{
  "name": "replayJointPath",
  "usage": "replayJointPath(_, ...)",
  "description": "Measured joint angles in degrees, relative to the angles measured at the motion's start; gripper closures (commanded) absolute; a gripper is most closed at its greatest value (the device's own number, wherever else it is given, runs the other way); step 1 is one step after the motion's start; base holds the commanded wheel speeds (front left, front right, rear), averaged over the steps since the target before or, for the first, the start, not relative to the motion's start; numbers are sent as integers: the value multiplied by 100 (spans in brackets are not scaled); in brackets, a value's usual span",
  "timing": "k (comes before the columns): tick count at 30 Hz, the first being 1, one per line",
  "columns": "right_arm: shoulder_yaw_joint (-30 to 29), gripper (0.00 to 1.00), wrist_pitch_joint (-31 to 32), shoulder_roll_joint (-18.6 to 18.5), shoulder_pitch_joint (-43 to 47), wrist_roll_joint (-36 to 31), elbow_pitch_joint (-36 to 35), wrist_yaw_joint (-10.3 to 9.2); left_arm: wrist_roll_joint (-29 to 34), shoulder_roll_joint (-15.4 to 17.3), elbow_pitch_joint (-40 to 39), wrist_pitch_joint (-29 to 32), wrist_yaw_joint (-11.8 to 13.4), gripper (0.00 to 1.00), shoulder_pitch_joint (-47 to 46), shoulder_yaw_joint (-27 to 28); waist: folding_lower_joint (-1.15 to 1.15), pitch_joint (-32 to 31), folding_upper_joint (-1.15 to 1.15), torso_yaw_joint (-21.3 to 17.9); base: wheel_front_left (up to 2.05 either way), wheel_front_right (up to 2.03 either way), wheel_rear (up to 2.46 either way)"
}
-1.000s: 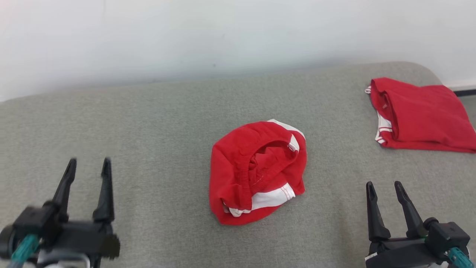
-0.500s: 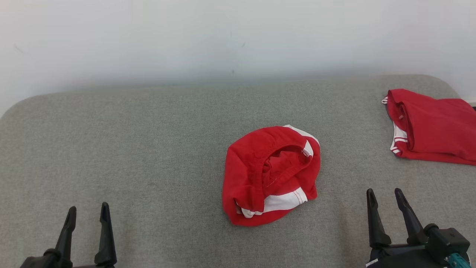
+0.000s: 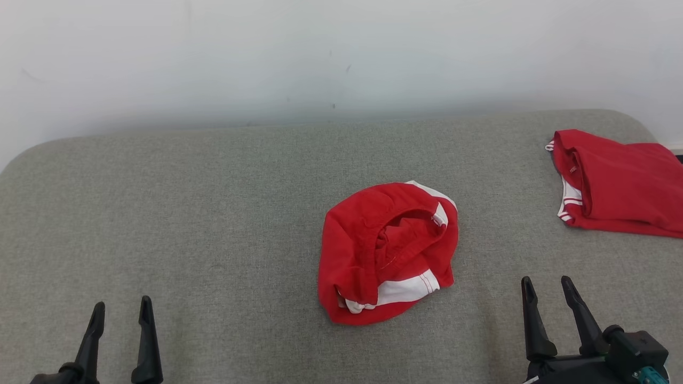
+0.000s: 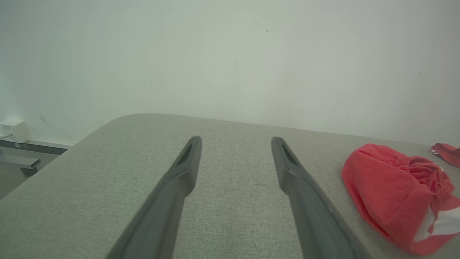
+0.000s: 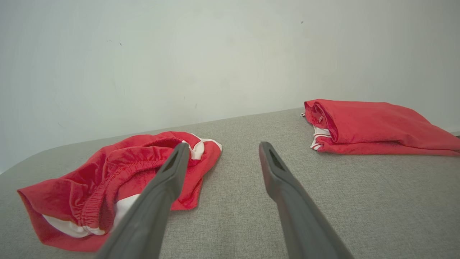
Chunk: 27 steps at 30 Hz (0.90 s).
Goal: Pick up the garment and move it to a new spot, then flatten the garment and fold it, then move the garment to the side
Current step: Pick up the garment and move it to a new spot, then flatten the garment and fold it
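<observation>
A crumpled red garment (image 3: 387, 250) with white stripes lies bunched in the middle of the grey padded table (image 3: 213, 213); it is also at the right of the left wrist view, red garment (image 4: 391, 194), and at the left of the right wrist view, red garment (image 5: 115, 187). My left gripper (image 3: 121, 310) stands open at the lower left, well left of the garment and holding nothing. Low on the right, my right gripper (image 3: 545, 285) is open and empty, a little right of and nearer than the garment. Left gripper (image 4: 235, 142) and right gripper (image 5: 222, 147) show spread fingers above bare cloth.
A second red garment (image 3: 619, 184), folded, lies at the table's far right edge; it is also in the right wrist view, folded garment (image 5: 370, 126). A pale wall (image 3: 320, 53) rises behind the table. Left of the table a small white box (image 4: 12, 129) sits on a low ledge.
The head camera has tilted and shifted, so the whole scene slid. My left gripper has drawn back toward the near edge and sits lower in view; the right gripper has dropped slightly. The garment has not moved.
</observation>
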Motion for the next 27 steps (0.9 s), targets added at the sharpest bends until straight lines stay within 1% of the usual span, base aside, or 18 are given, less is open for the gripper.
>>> replayJointPath(12, -11, 0, 1, 9, 21, 21, 11, 1, 209, -182, 56, 0, -210, 0, -25, 221, 0, -3, 0, -21, 0, 0, 0)
replayJointPath(27, -25, 0, 1, 23, 57, 23, 34, 0, 400, -294, 130, 0, -344, 0, -69, 337, 0, -15, 0, -21, 0, 0, 0)
